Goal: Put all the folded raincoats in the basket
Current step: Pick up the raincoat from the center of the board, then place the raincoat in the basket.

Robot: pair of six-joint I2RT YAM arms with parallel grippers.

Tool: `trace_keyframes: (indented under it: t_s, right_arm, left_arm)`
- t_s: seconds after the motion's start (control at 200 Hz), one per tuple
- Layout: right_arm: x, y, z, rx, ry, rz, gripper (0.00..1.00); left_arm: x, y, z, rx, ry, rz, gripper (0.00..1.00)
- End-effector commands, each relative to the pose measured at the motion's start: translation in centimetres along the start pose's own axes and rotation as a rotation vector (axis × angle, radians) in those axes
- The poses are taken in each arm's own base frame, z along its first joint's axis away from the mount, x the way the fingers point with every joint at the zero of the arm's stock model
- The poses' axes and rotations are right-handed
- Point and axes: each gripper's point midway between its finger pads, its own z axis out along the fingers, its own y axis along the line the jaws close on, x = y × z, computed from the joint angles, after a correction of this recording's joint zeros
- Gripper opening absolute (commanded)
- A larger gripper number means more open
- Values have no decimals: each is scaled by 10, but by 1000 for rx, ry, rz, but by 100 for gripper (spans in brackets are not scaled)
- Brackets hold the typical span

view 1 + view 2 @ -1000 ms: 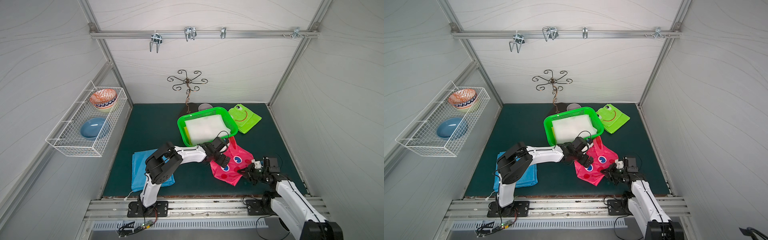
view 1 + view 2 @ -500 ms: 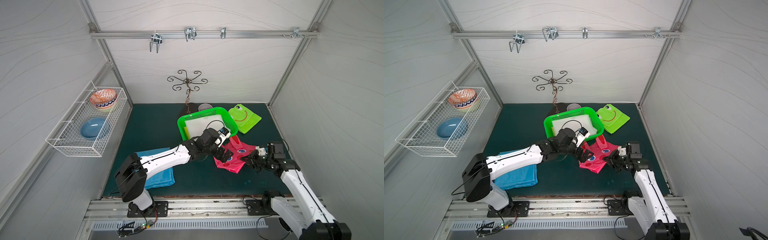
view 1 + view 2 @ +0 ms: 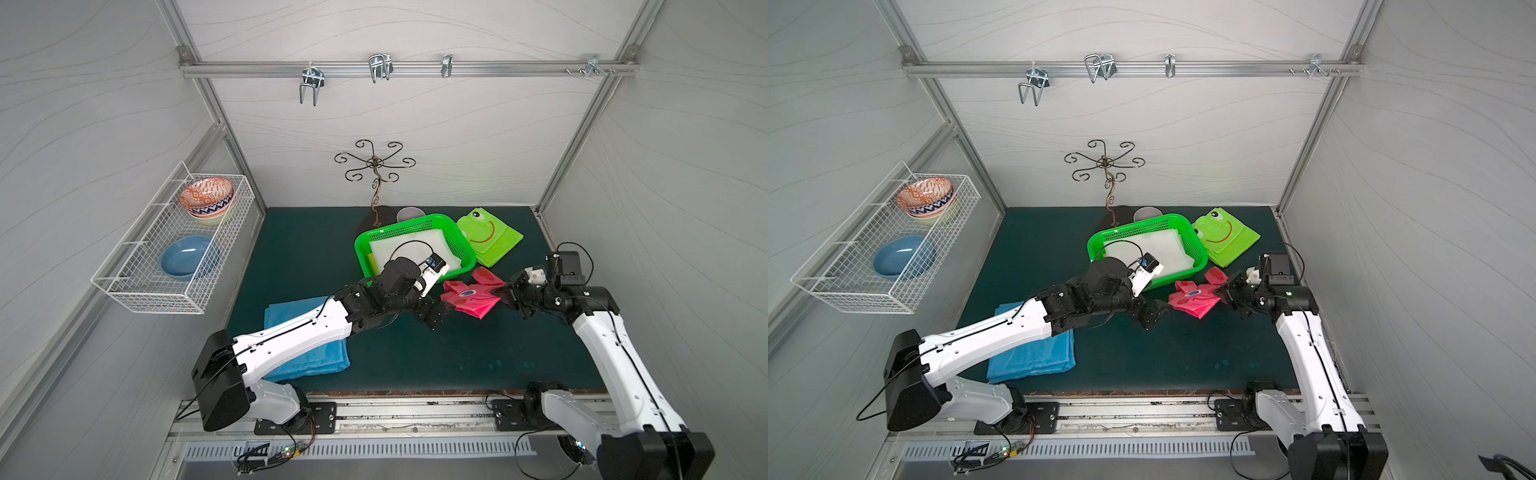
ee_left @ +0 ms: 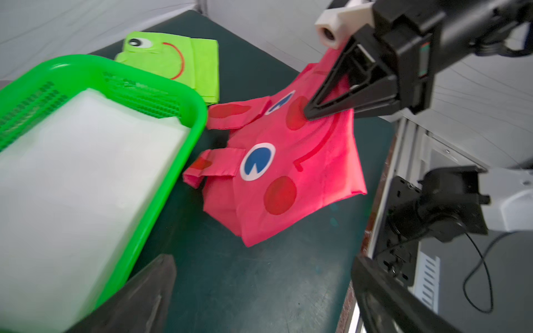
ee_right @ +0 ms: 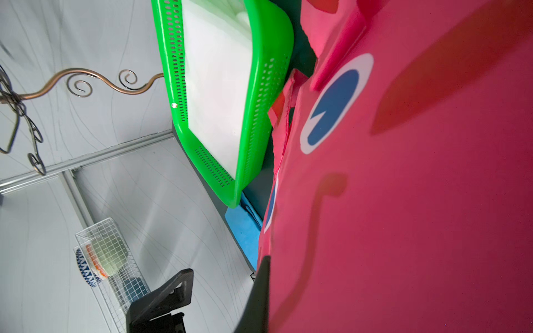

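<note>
The pink folded raincoat (image 3: 469, 297) (image 3: 1192, 298) with blue eyes and red spots hangs tilted just in front of the basket's near right corner. One edge is raised and the lower corner is close to the mat. My right gripper (image 3: 501, 293) (image 4: 310, 111) is shut on that raised edge, and the pink cloth (image 5: 418, 173) fills much of the right wrist view. The bright green basket (image 3: 360, 249) (image 4: 187, 98) holds a folded white sheet (image 3: 409, 249). My left gripper (image 3: 434, 312) (image 4: 265, 302) stands open over bare mat, just left of the raincoat and apart from it.
A green frog raincoat (image 3: 492, 237) lies to the right of the basket. A blue folded cloth (image 3: 309, 353) lies under my left arm. A curly metal stand (image 3: 376, 183) and a cup (image 3: 409, 214) stand behind the basket. A white wire rack (image 3: 166, 257) with bowls hangs on the left wall.
The right gripper has lifted the raincoat's edge and carried it back towards the basket. The left arm has stretched out, and its gripper is now off the raincoat.
</note>
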Motion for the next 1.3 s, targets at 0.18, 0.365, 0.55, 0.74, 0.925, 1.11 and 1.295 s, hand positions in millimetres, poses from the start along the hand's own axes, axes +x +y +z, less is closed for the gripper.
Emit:
trace_keyframes:
  t_s: [0.18,0.365,0.55,0.74,0.925,1.11,1.295]
  right_arm:
    - [-27,62,-26,-77,-107,-59,0]
    - [-37,106,-40,-170,-162,-101,0]
    - [-43,151,-41,-251,-186,-142,0]
    - [-28,211,-27,-344,-145,-230,0]
    - [-1,268,0,-439,-103,-337,0]
    - [18,309,35,-545,-91,-436,0]
    - [23,331,71,-616,-61,-489,0]
  left_arm:
    - [35,114,-50,-255,82,-708,99]
    - [59,147,-75,-383,139,-745,100]
    - [91,168,-81,-486,221,-799,99]
    - [121,194,-83,-654,246,-882,99]
    - [129,213,-71,-732,176,-979,99]
    - [130,211,-61,-702,197,-1015,95]
    - [132,207,-74,-704,180,-986,95]
